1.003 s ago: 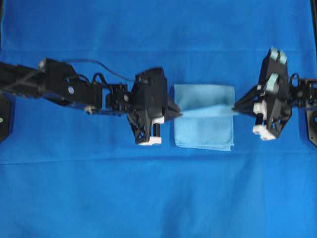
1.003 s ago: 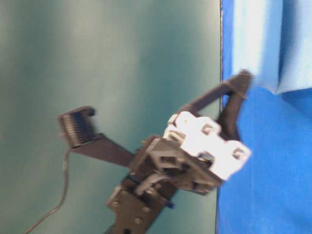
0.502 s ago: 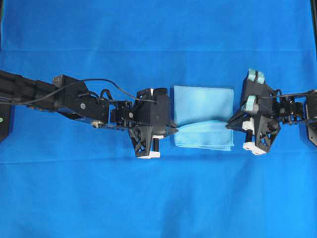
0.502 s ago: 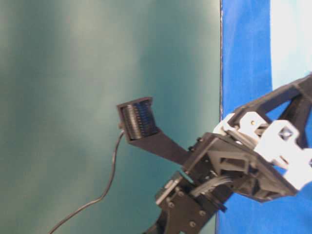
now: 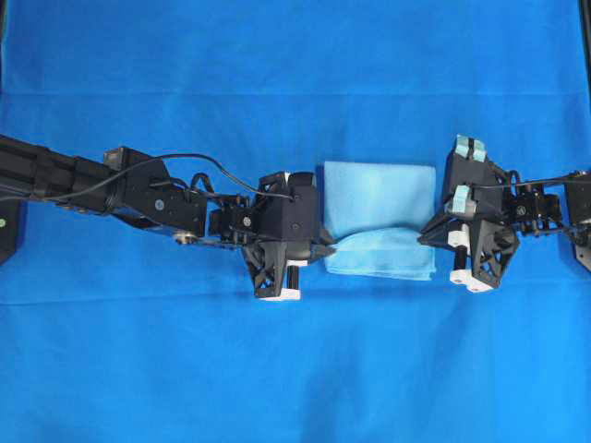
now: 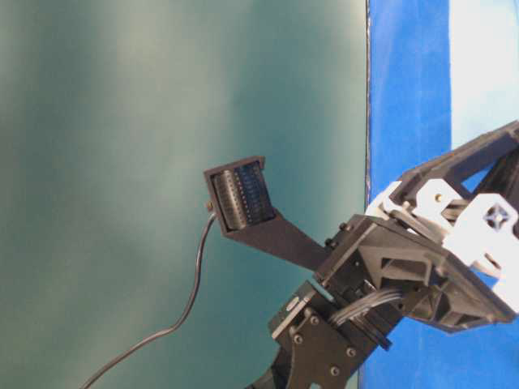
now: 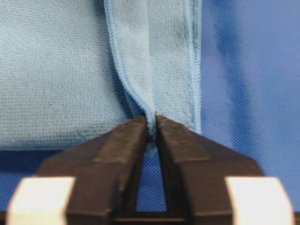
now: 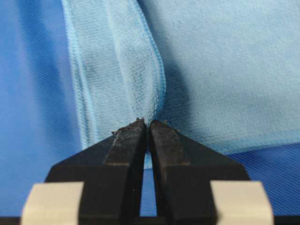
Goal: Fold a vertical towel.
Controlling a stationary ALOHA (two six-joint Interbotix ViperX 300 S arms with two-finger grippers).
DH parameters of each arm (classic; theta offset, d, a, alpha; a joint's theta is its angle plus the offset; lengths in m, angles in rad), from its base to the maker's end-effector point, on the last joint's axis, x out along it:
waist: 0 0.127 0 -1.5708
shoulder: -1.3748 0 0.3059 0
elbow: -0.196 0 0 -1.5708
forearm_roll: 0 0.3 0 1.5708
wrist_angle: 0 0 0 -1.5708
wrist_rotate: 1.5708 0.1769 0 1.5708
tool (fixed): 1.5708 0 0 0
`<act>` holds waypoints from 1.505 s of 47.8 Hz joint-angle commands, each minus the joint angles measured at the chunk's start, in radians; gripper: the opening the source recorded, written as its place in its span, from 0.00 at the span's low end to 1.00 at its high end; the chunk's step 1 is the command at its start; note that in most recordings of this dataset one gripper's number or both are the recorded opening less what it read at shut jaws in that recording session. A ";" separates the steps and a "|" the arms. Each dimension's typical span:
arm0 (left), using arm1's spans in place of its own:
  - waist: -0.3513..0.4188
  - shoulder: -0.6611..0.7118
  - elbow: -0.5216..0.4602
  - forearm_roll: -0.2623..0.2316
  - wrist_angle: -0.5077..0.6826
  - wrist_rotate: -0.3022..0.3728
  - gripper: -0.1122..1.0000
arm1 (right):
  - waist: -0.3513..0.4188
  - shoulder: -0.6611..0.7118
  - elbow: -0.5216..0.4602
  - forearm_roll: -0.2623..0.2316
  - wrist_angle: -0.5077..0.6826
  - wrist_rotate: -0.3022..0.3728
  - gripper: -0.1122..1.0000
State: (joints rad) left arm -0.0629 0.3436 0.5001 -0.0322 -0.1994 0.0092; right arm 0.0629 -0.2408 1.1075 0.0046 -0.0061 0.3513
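We see a worktop covered edge to edge by a dark royal-blue sheet (image 5: 295, 369), a smooth woven cloth with a faint horizontal crease across its far part and soft wrinkles nearer us. From table level the sheet's edge runs as a straight line against a plain teal wall (image 6: 162, 162), matte and evenly lit, with a thin dark cable (image 6: 182, 312) curving across it. Near the middle of the worktop lies the towel (image 5: 379, 198), a small rectangle of light sky-blue microfibre, much paler than the sheet under it. Its nap looks fine and fuzzy in the wrist views, and a stitched hem of slightly deeper blue runs along its edges. Its far part lies flat, while its near part is doubled over into a band with a rounded fold line crossing from one side to the other. Our left gripper (image 5: 325, 247) sits at the towel's left side, its black tapered fingers (image 7: 123, 145) pressed together on a pinched ridge of the towel's edge, so it is grasping the towel. Our right gripper (image 5: 427, 236) sits at the opposite side, and its fingers (image 8: 126, 143) are likewise clenched on a tuck of the hem. Both grippers are black angular frames with white blocks at their bases, and the right arm also carries pale green-capped parts (image 5: 469, 148). At table level one gripper frame fills the lower right, with a ribbed black pad (image 6: 239, 198) on a flat strut standing out before the wall.
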 commanded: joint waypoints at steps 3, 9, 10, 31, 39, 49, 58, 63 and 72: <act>-0.017 -0.026 -0.017 0.002 -0.008 0.015 0.33 | 0.043 -0.006 -0.020 0.002 -0.011 0.002 0.38; -0.037 -0.041 -0.011 0.002 -0.003 0.014 0.40 | 0.094 -0.006 -0.026 0.002 -0.009 0.005 0.67; -0.040 -0.044 -0.011 0.002 0.000 0.014 0.40 | 0.100 -0.006 -0.028 0.002 -0.011 0.006 0.67; -0.150 -0.114 -0.006 0.002 0.054 0.012 0.40 | 0.219 -0.055 -0.048 0.003 -0.005 0.084 0.56; -0.150 -0.239 0.005 0.002 0.147 0.015 0.40 | 0.216 -0.173 -0.061 -0.020 0.015 0.074 0.56; -0.127 -0.423 0.057 0.002 0.196 0.018 0.40 | 0.184 -0.345 -0.074 -0.074 0.067 0.072 0.55; -0.091 -0.583 0.135 0.002 0.198 0.018 0.40 | 0.123 -0.518 -0.089 -0.149 0.176 0.072 0.55; -0.071 -0.670 0.181 0.002 0.198 0.025 0.40 | 0.086 -0.626 -0.097 -0.213 0.241 0.074 0.55; -0.035 -0.831 0.284 0.002 0.187 0.051 0.40 | 0.060 -0.750 -0.120 -0.290 0.337 0.074 0.55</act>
State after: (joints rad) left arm -0.1120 -0.4188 0.7639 -0.0322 0.0015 0.0552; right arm 0.1273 -0.9603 1.0186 -0.2562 0.3037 0.4249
